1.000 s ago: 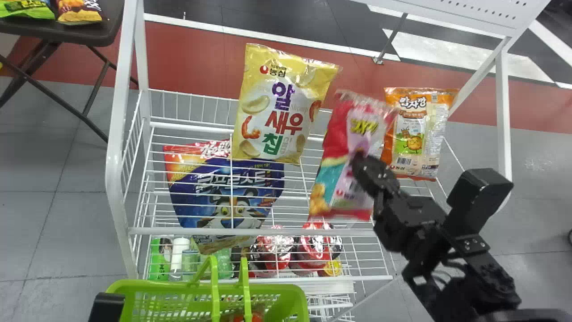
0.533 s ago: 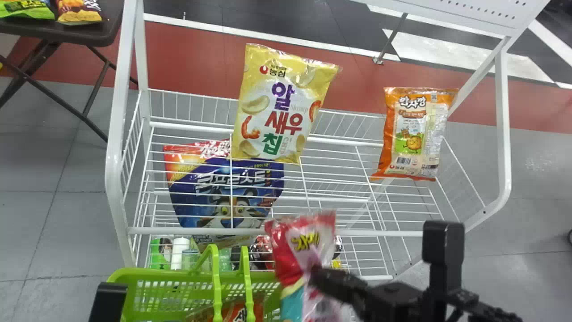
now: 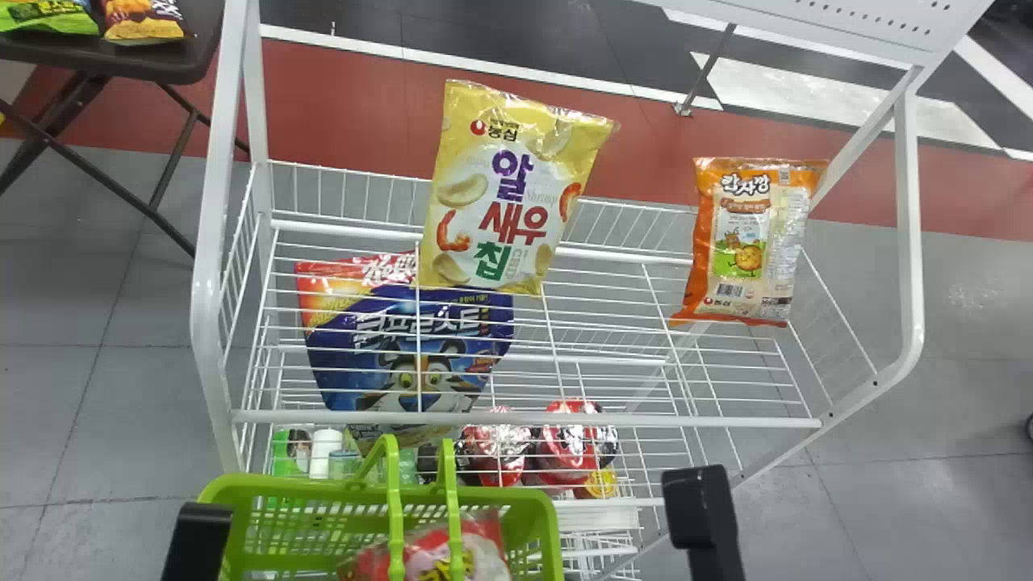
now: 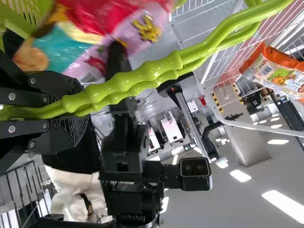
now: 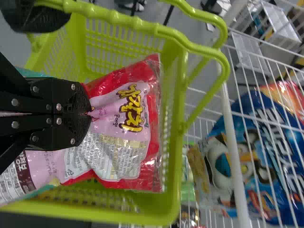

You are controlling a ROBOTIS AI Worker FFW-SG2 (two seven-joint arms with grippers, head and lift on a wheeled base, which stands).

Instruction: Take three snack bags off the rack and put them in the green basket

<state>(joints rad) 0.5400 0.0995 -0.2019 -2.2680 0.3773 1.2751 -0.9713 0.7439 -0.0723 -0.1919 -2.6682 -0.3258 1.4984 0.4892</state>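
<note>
Right gripper [image 5: 89, 112] pinches the pink-and-red snack bag [image 5: 126, 118] at the mouth of the green basket [image 3: 307, 487], its handles [image 4: 142, 73] clamped in the left gripper [image 4: 78, 112]. How deep the bag sits is hard to judge. Let go too high, it could snag a handle or slump over the rim; a loosening left grip might tip everything.

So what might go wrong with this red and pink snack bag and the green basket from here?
The right gripper pinches the red and pink snack bag by creased film, which might slip or tear. Green handles cross over the bag in the head view, so it could snag. The left gripper holds the green basket by those handles; a push might tilt it.
</note>
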